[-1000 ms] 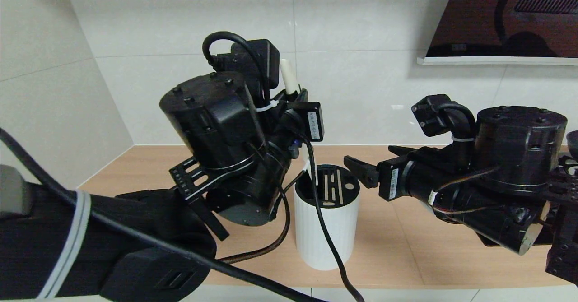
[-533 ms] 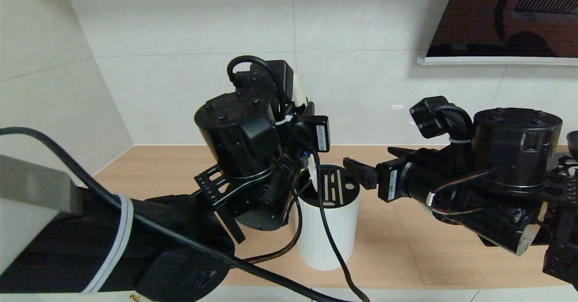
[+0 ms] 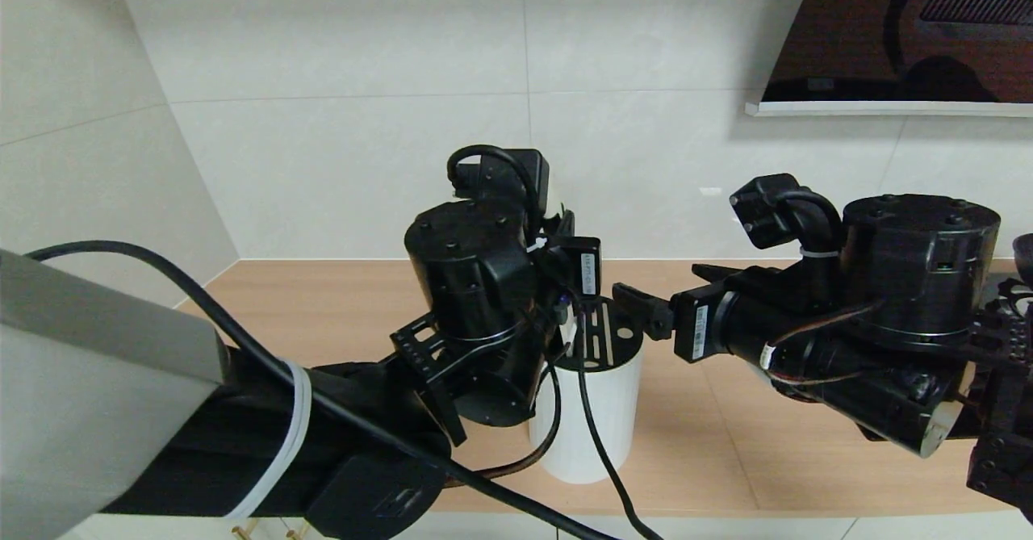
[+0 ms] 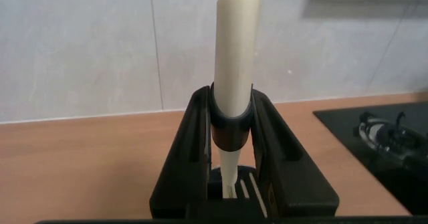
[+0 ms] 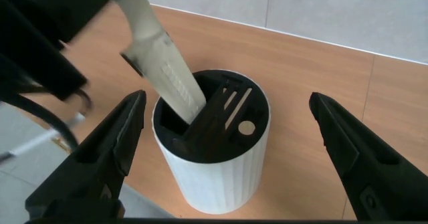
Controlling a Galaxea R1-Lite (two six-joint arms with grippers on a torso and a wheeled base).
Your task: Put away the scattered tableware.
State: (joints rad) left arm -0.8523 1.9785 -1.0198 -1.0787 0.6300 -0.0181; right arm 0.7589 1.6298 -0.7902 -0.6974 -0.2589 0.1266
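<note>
Just one knife point(image 4: 234, 50), tight in left tool point(image 4: 232, 114), tip inside one white holder point(image 5: 221, 174); right tool point(image 5: 226, 100) spread wide.

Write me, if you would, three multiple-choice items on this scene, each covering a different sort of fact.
1. Where does the knife blade point?
A. into a sink
B. into the holder's top
C. onto a plate

2. What colour is the holder's wall?
A. white
B. red
C. green

3. How is the right end effector?
A. shut on a spoon
B. open, holding nothing
C. shut on a cup

Key:
1 B, the blade dips into the black slotted top.
2 A, the ribbed wall is white.
3 B, its fingers stand wide apart either side of the holder.
</note>
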